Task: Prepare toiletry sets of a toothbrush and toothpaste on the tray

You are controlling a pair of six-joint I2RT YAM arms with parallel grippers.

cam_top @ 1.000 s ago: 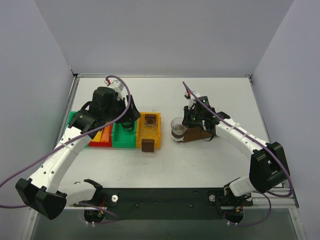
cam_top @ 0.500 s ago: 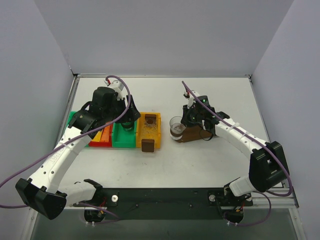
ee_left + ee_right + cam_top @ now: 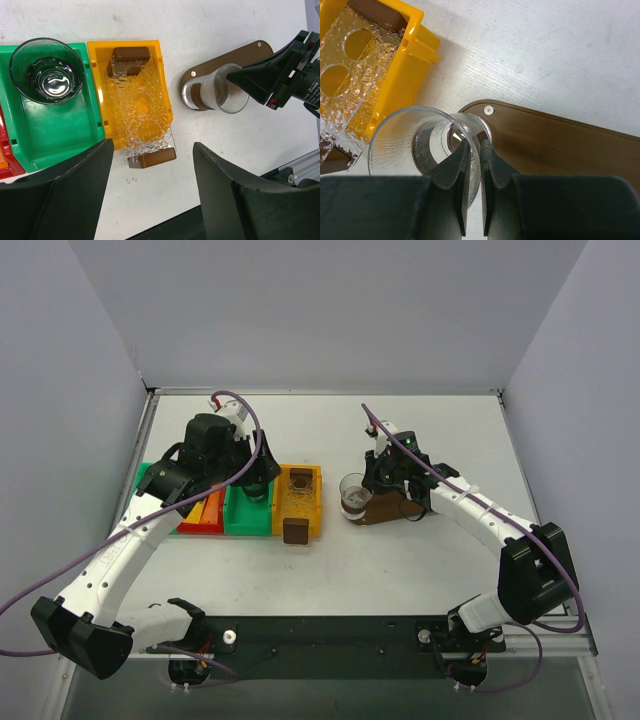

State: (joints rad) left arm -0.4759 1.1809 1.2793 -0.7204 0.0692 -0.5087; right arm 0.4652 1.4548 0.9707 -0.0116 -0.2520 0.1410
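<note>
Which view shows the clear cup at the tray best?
Left wrist: the whole cup shows, at the tray's end, its wall pinched by the right gripper. Right wrist shows only its rim and inside, partly behind the fingers. Top shows it small.

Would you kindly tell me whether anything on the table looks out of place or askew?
The clear textured rack with brown end blocks juts past the near rim of the yellow plastic bin, slightly skewed. The right gripper pinches the wall of a clear cup on the dark-brown wooden tray.
</note>
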